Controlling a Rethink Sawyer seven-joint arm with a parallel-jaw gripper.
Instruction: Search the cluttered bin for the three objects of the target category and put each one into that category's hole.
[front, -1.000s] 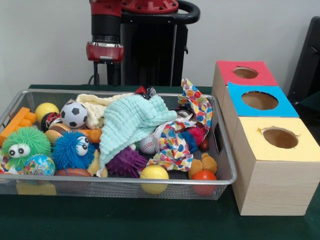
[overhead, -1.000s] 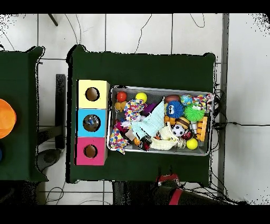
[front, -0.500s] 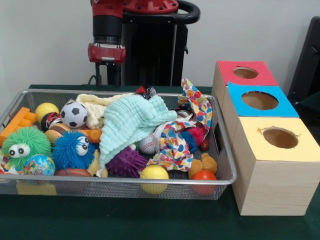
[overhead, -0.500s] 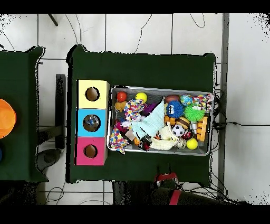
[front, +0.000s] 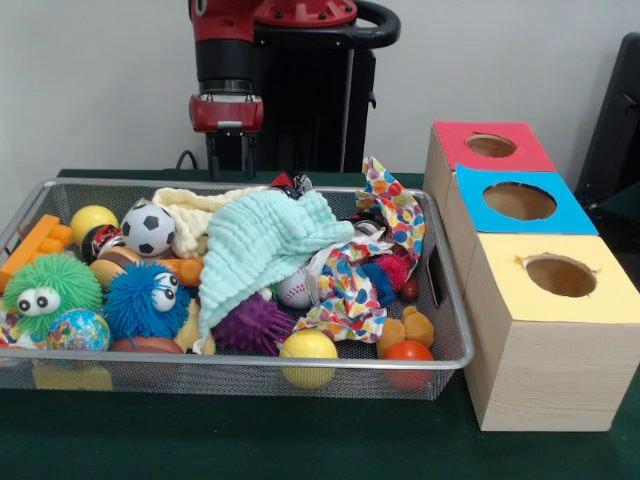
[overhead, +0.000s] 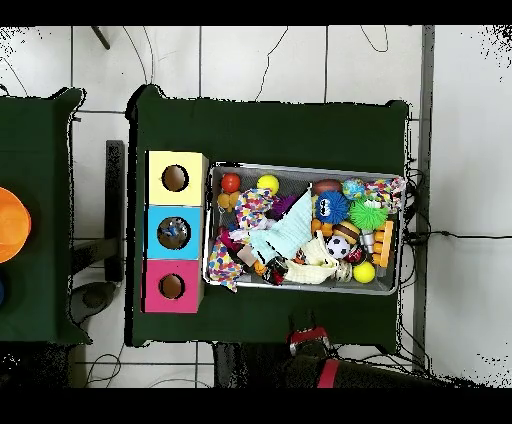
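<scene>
The wire mesh bin stands on the green table, full of toys and cloths; it also shows in the overhead view. No crushed plastic bottle shows in either view; any in the bin are hidden under the clutter. My gripper hangs from the red arm behind the bin's far rim, above the table, with its two fingers apart and nothing between them. In the overhead view the gripper is just outside the bin's robot-side rim.
Three wooden boxes with round holes stand beside the bin: yellow, blue and red. A mint cloth, a dotted cloth, a soccer ball, fuzzy green and blue toys fill the bin.
The arm has shifted to the right in the front view and dropped slightly. Nothing in the bin has moved.
</scene>
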